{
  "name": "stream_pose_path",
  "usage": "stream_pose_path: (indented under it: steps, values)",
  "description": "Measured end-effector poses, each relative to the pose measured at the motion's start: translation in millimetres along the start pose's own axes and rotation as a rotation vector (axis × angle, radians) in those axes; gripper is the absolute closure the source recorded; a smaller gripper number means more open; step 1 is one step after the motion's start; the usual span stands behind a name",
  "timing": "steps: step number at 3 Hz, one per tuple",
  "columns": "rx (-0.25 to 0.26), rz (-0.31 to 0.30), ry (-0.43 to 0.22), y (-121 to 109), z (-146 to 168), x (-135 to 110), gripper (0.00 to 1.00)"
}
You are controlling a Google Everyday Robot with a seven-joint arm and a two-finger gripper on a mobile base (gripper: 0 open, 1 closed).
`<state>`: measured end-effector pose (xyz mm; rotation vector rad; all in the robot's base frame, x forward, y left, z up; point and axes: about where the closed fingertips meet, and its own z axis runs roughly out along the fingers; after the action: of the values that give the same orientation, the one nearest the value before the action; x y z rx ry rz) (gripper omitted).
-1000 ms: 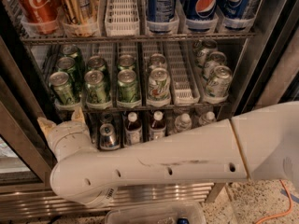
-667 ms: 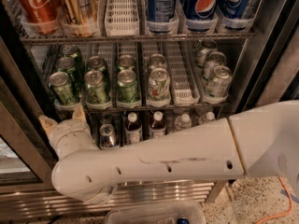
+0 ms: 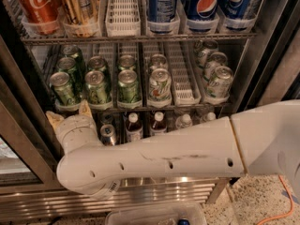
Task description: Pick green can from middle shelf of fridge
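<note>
Several dark green cans stand in the left lanes of the middle shelf [image 3: 197,106] of the fridge [image 3: 140,197]; the front ones are the left can [image 3: 63,88], a second [image 3: 97,86] and a third [image 3: 127,86]. Paler white-and-green cans [image 3: 160,84] stand further right. My gripper [image 3: 69,114] is just below the shelf's front edge, under the two leftmost green cans. Its tan fingertips [image 3: 86,108] point up, spread apart, holding nothing. My white arm [image 3: 168,156] crosses the lower part of the view and hides much of the bottom shelf.
The top shelf holds a red cola can [image 3: 35,3], a gold can [image 3: 79,8] and blue cans [image 3: 206,3]. Bottles [image 3: 133,125] and a silver can [image 3: 108,135] stand on the bottom shelf. A clear plastic tub [image 3: 154,214] and an orange cable [image 3: 286,196] lie on the floor.
My gripper has moved forward a little and shifted slightly right, closer to the front edge of the middle shelf. The cans have not moved.
</note>
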<state>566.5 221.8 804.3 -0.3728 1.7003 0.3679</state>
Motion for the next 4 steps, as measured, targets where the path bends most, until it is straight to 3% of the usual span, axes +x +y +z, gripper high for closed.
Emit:
stream_pose_path:
  steps: [2, 4]
  values:
    - [0.034, -0.029, -0.049, -16, 4, -21, 0.2]
    - [0.044, -0.033, -0.063, -17, 4, -25, 0.24]
